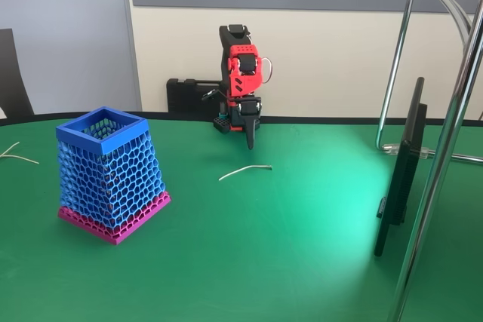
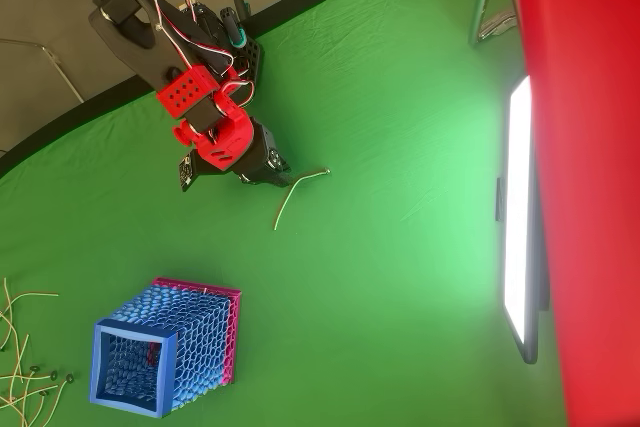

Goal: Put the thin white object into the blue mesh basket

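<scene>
The thin white object (image 1: 245, 170) lies flat on the green table, gently curved, a short way in front of the arm. In the overhead view the white object (image 2: 293, 193) lies just below the gripper's tip. My gripper (image 1: 250, 138) points straight down above the table behind it, fingers slightly open with nothing between them. From above, the gripper (image 2: 272, 171) hangs below the red wrist. The blue mesh basket (image 1: 113, 179) stands upright on its pink base at the left, well apart from both. In the overhead view the basket (image 2: 205, 337) sits at the lower left.
A dark monitor (image 1: 403, 171) on edge and a chrome stand (image 1: 445, 141) occupy the right side. Several loose white strands (image 2: 22, 352) lie left of the basket, near the table's edge (image 1: 15, 153). A black box (image 1: 185, 96) sits behind the arm.
</scene>
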Controlling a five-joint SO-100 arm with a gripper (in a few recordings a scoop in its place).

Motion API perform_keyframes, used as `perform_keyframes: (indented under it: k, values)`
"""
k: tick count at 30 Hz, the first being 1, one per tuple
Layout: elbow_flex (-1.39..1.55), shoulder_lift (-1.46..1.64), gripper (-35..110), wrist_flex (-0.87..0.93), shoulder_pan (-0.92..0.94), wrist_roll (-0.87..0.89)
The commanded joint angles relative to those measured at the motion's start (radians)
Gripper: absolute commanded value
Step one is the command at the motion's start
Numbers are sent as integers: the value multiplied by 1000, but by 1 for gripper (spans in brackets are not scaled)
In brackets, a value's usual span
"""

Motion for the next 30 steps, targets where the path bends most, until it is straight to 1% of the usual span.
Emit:
perform_keyframes:
  k: [1, 11, 30]
  values:
    - [-71, -77, 14, -25, -20, 18]
    - [-175, -291, 13, -49, -84, 54]
    - [-313, -503, 13, -41, -124, 91]
